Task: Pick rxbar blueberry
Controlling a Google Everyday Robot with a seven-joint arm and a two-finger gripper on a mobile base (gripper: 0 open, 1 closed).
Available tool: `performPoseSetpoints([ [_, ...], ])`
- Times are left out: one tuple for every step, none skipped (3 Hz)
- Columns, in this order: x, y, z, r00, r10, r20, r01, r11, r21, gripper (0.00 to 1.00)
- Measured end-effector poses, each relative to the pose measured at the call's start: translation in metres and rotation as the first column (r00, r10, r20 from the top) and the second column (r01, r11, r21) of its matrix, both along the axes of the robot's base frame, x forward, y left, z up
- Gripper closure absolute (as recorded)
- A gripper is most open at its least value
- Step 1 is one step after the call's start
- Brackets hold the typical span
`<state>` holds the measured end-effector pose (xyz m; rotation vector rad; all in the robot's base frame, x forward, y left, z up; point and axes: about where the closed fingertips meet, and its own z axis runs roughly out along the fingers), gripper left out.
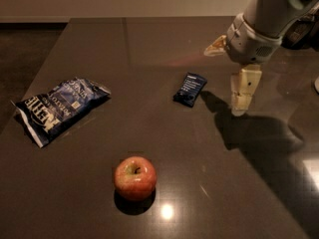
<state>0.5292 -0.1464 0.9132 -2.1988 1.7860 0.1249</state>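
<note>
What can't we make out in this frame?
Camera view:
- rxbar blueberry: wrapper text too small to read.
- gripper, right of the bar, over the table: its arm is cut off by the top edge.
- pale object: cut off by the right edge, unidentifiable.

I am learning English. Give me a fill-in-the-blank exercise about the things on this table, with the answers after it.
1. The small flat navy-blue snack bar lies on the dark table, and the gripper hangs just to the picture's ____ of it.
2. The crinkled blue chip bag lies on the picture's ____ side.
3. The round red-yellow fruit nearest the camera is an ____.
Missing words: right; left; apple.
</note>
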Motion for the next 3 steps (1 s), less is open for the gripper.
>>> performPoseSetpoints([
  [0.005, 0.016, -0.012, 0.9969, 0.075, -0.023, -0.075, 0.997, 0.011, 0.0],
  [0.024, 0.022, -0.03, 0.993, 0.111, -0.04, -0.111, 0.994, 0.014, 0.0],
  [0.051, 0.032, -0.055, 0.9863, 0.154, -0.058, -0.154, 0.988, 0.019, 0.0],
])
